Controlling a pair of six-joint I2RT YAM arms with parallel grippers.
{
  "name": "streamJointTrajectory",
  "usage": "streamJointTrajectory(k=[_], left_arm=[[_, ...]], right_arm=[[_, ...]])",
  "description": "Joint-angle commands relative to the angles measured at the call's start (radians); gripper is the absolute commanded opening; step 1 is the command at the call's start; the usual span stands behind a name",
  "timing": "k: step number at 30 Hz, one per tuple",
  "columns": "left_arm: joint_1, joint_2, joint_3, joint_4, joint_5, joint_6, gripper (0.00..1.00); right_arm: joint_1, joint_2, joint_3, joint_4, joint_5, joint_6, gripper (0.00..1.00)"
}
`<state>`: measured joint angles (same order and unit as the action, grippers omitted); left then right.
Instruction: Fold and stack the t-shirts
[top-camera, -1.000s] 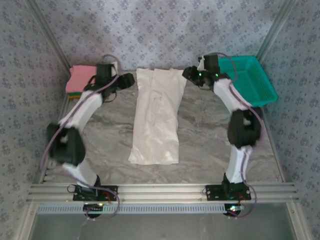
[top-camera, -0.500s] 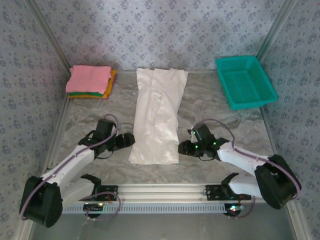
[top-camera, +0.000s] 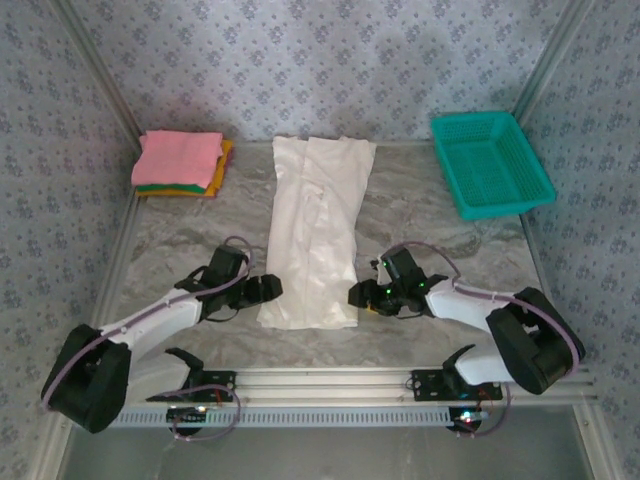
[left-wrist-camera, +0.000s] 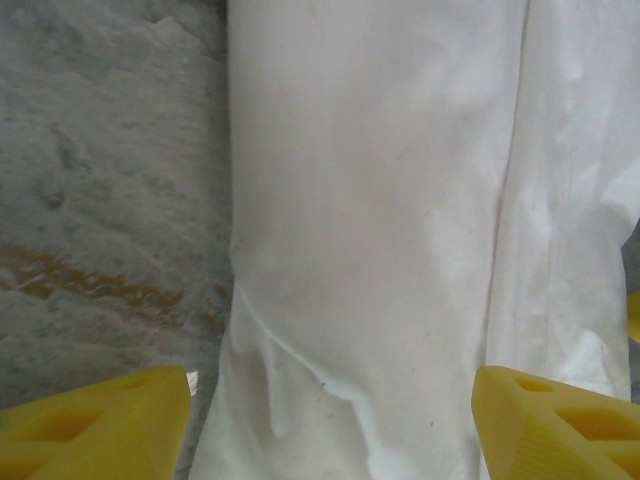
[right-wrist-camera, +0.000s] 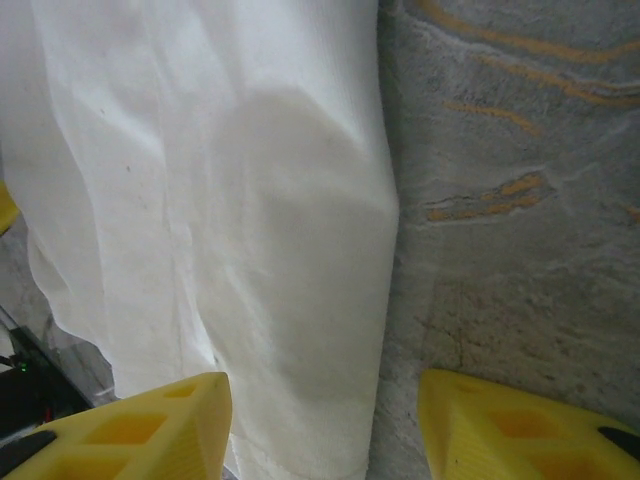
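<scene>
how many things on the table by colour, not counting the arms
white shirt: 1
pink shirt: 1
green shirt: 1
orange shirt: 1
teal basket: 1
total: 5

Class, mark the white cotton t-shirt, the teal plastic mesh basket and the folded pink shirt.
white cotton t-shirt (top-camera: 315, 230), top external view, cloth middle
teal plastic mesh basket (top-camera: 449, 165), top external view, left wall
folded pink shirt (top-camera: 180, 155), top external view, top face

Left fingers (left-wrist-camera: 95, 425) — bases beyond frame edge
</scene>
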<state>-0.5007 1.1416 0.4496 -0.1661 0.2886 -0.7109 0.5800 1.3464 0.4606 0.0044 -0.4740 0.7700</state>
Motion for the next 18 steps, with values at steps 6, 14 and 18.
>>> streamJointTrajectory(k=[6,14,18], left_arm=[[-0.019,0.066,-0.016,0.143,0.033,-0.019,0.73],[-0.034,0.07,-0.003,0.099,0.027,-0.045,0.71],[-0.049,-0.081,0.011,-0.122,-0.055,-0.051,0.72]], right_arm=[[-0.008,0.035,-0.011,0.072,-0.032,0.053,0.54],[-0.046,0.037,-0.034,0.094,-0.038,0.074,0.53],[-0.046,-0.017,-0.039,0.036,-0.011,0.063,0.53]])
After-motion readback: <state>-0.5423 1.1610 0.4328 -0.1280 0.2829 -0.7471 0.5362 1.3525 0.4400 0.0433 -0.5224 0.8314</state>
